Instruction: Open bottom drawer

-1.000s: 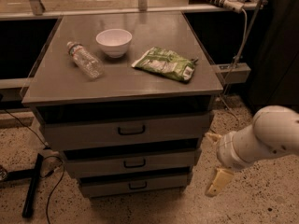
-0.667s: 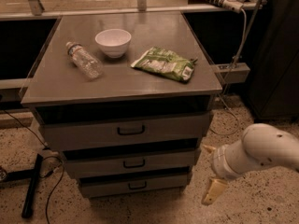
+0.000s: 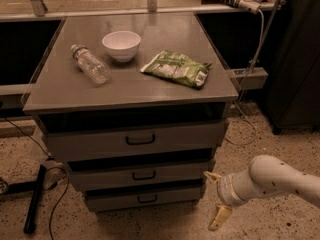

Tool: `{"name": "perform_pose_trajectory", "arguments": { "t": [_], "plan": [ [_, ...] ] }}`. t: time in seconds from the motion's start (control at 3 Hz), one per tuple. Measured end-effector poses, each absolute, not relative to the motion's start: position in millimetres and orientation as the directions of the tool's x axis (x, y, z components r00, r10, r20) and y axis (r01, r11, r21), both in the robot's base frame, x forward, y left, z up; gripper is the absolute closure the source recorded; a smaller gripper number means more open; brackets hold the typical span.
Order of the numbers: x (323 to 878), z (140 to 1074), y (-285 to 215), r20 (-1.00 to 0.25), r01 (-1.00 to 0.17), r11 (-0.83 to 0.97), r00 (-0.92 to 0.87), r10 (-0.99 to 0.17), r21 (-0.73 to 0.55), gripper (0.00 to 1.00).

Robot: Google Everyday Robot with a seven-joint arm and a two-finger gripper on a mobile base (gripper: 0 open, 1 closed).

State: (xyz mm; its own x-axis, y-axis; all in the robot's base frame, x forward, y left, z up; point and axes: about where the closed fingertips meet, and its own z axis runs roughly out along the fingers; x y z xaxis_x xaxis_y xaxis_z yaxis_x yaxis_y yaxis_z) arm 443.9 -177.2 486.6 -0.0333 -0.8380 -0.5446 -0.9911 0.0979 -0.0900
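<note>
The bottom drawer (image 3: 142, 199) is the lowest, narrowest grey front of the cabinet, with a small black bar handle (image 3: 147, 199); it sits shut below the mid drawer (image 3: 142, 175) and the top drawer (image 3: 137, 140). My gripper (image 3: 215, 199) is at the end of the white arm at the lower right, just right of the cabinet's lower corner and near the floor. Its two pale fingers (image 3: 219, 217) stand apart, open and empty. It touches no drawer.
On the cabinet top (image 3: 60, 91) lie a plastic bottle (image 3: 90, 64), a white bowl (image 3: 121, 45) and a green snack bag (image 3: 176, 68). A black stand and cables (image 3: 36, 194) lie on the speckled floor at left. A dark cabinet (image 3: 295, 59) stands at right.
My arm has moved down and to the left, bringing the gripper lower and closer to the cabinet's bottom right corner. The drawers have not moved.
</note>
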Motion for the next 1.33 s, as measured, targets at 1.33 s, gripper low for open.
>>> {"name": "perform_pose_trajectory", "arguments": {
  "t": [1.33],
  "plan": [
    [532,359,-189,-0.467,-0.931,-0.029,0.209,-0.859,-0.363,0.0]
  ]
}}
